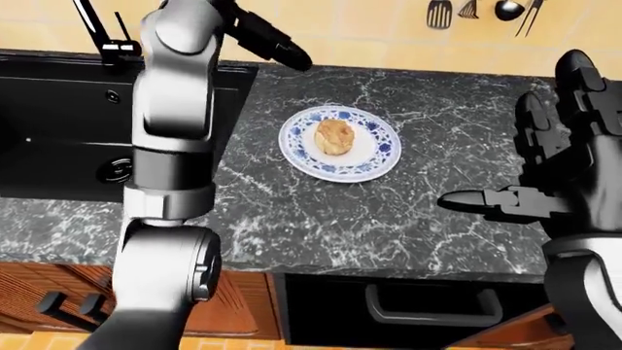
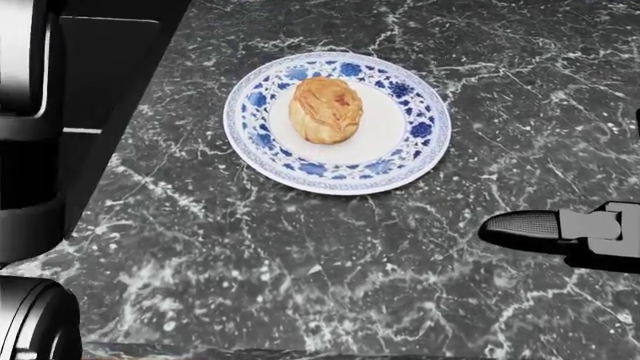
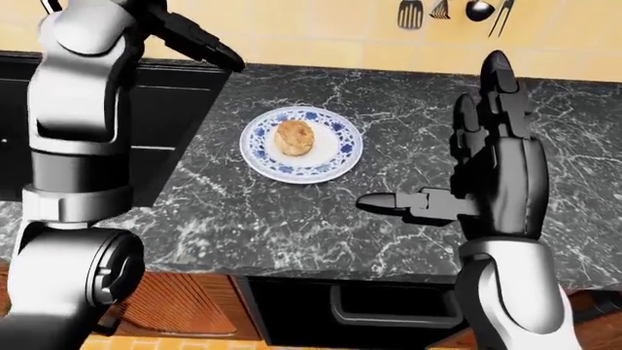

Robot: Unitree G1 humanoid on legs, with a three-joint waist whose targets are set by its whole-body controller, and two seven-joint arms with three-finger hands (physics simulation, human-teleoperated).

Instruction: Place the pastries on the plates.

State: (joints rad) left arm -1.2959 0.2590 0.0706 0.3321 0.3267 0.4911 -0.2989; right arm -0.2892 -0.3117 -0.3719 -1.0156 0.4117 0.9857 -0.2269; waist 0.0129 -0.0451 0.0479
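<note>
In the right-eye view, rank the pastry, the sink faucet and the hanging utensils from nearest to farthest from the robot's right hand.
Measured from the right hand, across the right-eye view:
1. Pastry, on the plate, to the hand's left.
2. Hanging utensils, on the wall at the top, above the hand.
3. Sink faucet, far left; the left arm hides it here, so it is marked in the left-eye view.
</note>
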